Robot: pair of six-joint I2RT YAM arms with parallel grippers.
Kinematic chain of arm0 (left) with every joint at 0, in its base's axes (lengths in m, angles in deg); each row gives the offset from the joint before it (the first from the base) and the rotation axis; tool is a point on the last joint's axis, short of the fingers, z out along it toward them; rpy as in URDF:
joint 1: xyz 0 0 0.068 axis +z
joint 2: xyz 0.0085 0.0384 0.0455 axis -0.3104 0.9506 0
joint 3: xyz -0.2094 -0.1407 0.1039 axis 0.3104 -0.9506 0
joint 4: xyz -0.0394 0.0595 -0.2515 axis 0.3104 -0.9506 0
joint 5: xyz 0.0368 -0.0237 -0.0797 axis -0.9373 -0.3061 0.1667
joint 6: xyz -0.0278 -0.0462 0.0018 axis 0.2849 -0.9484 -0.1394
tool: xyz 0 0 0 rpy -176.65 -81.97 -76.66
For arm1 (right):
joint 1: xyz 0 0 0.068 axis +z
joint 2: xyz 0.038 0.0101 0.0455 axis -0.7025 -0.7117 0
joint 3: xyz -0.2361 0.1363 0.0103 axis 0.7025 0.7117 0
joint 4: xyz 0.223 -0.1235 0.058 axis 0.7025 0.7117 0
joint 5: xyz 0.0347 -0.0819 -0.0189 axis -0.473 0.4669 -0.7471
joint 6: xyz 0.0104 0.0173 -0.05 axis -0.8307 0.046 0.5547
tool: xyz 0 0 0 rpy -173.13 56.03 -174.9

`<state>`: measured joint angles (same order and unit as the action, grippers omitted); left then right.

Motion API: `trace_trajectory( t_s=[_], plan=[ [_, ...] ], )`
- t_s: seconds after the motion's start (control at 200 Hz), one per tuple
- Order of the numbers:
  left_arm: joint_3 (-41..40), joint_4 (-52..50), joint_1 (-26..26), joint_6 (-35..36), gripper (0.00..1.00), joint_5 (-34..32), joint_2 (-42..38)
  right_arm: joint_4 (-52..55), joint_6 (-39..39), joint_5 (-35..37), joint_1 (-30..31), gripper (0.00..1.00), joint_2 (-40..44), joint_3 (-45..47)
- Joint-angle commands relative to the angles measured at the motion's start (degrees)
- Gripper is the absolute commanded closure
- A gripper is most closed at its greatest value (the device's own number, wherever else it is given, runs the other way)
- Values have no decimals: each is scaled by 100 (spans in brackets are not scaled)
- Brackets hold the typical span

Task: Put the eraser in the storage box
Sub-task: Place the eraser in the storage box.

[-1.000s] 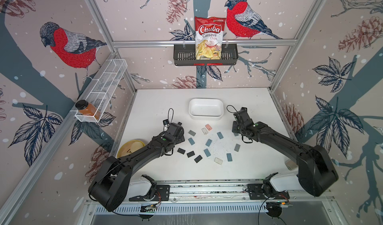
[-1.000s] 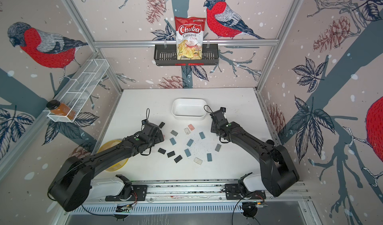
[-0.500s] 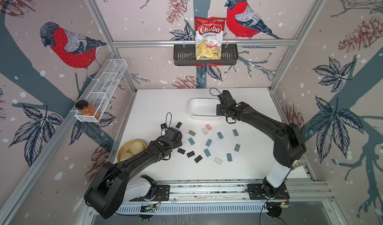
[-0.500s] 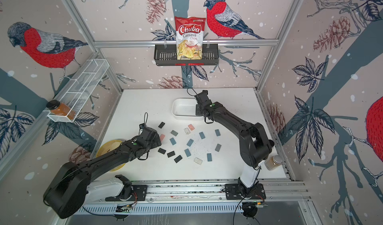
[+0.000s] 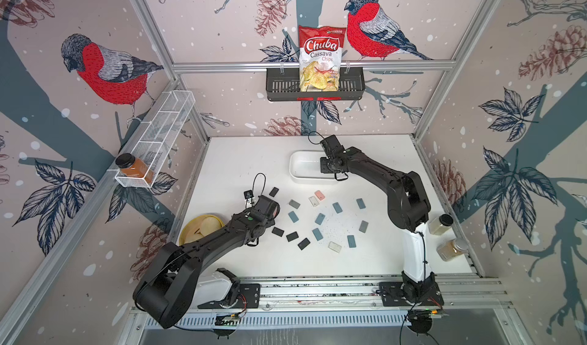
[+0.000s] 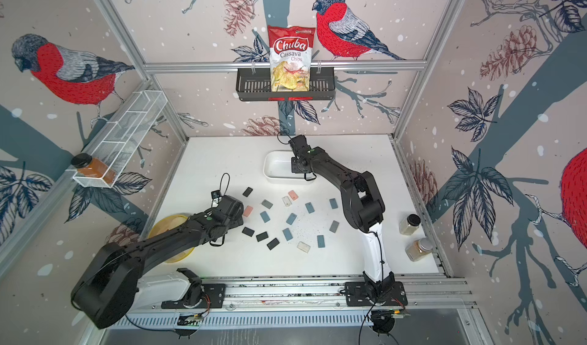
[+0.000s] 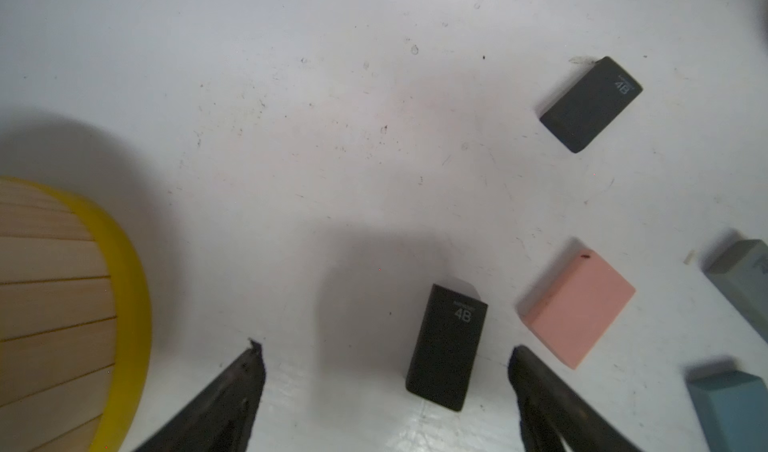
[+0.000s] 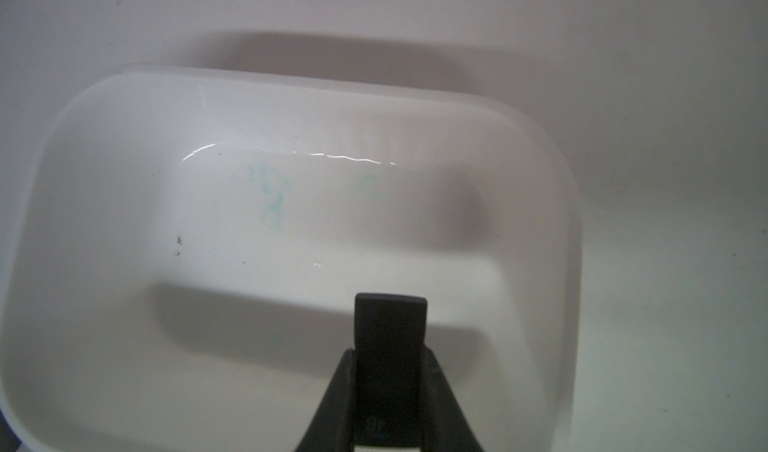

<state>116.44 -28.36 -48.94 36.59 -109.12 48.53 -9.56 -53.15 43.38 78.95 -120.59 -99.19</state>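
The storage box (image 8: 291,77), a white smooth tub, sits at the back of the table in both top views (image 5: 301,172) (image 6: 274,172). Its floor is bare in the right wrist view. My right gripper (image 8: 390,356) hangs over the box's right end, shut on a black eraser (image 8: 390,325) that sticks out past the fingertips. My left gripper (image 7: 385,352) is open low over the table. A black eraser marked 4B (image 7: 446,354) lies flat between its fingers, nearer one finger and untouched. In a top view the left gripper (image 5: 268,208) is at the left of the scattered erasers.
Several loose erasers in black, blue, grey, pink and white lie across the table's middle (image 5: 319,219). A pink eraser (image 7: 577,310) lies just outside a left finger. A yellow dish (image 5: 190,232) sits front left, two jars (image 5: 440,224) at the right edge.
My right arm swung from the table's middle back to over the storage box, carrying the black eraser. My left gripper shifted slightly toward the front, over another black eraser.
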Motion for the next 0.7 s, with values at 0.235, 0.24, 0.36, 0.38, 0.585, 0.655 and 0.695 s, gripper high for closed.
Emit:
trace_trajectory(
  t_s=[0.235,0.24,0.36,0.38,0.585,0.655,0.695],
  plan=[
    [49,-59,3,88,13,13,247,80,35,-77,83,68,-149,-77],
    [52,-51,6,97,13,24,256,79,32,-79,83,68,-147,-74],
    [179,-78,0,207,13,219,522,44,8,-106,95,68,-154,-46],
    [188,-73,-2,233,13,246,564,52,9,-107,100,68,-150,-46],
    [239,-83,-9,261,14,299,683,44,10,-90,110,59,-139,-37],
    [229,-61,-6,268,13,304,683,45,18,-83,121,48,-98,-24],
    [228,-59,-4,265,14,313,695,36,11,-72,125,38,-54,4]
  ],
)
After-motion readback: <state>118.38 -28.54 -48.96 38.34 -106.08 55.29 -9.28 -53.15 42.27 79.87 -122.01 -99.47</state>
